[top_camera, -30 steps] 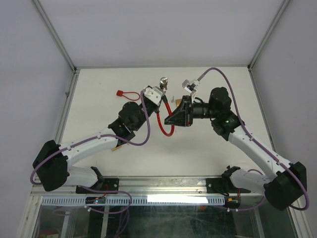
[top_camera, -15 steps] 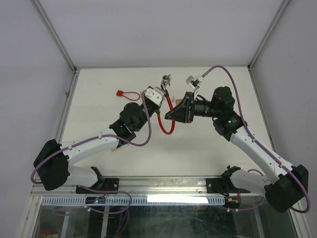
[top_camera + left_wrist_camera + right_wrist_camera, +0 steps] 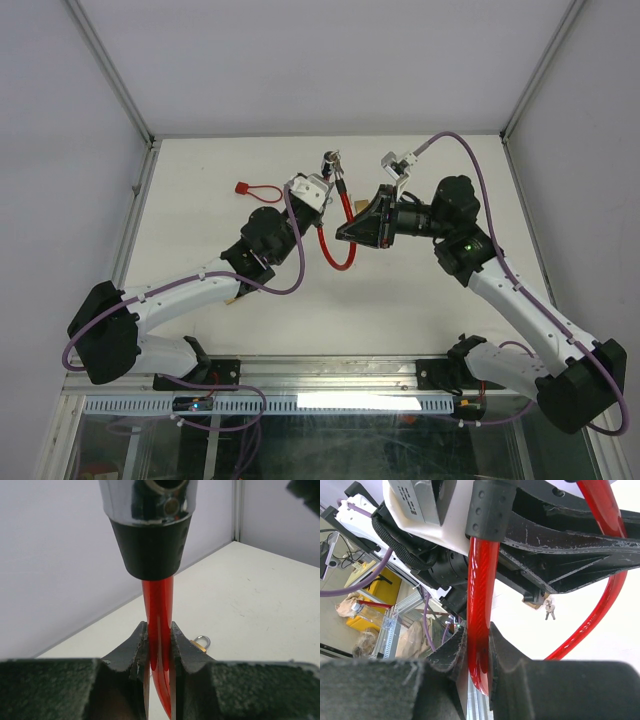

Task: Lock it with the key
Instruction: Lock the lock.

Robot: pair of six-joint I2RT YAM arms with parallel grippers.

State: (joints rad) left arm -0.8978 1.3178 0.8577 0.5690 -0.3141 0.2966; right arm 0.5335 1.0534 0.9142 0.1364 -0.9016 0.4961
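Note:
A red cable lock (image 3: 336,262) hangs in a loop above the table between the two arms. Its chrome and black lock head (image 3: 150,525) is at the top, also seen in the top view as the lock head (image 3: 330,160). My left gripper (image 3: 158,630) is shut on the red cable just below that head. My right gripper (image 3: 477,630) is shut on another stretch of the red cable (image 3: 480,595), under a black sleeve (image 3: 487,510). Two small keys (image 3: 549,609) lie on the table beyond the left arm.
A small brass padlock (image 3: 201,642) lies on the table behind the left fingers. A red tag with a thin cord (image 3: 255,188) lies at the back left. Metal frame posts and grey walls close in the white table (image 3: 200,220).
The right wrist has drifted a little to the right and up, and the lock head has tipped slightly toward the back. Both grips on the cable are unchanged.

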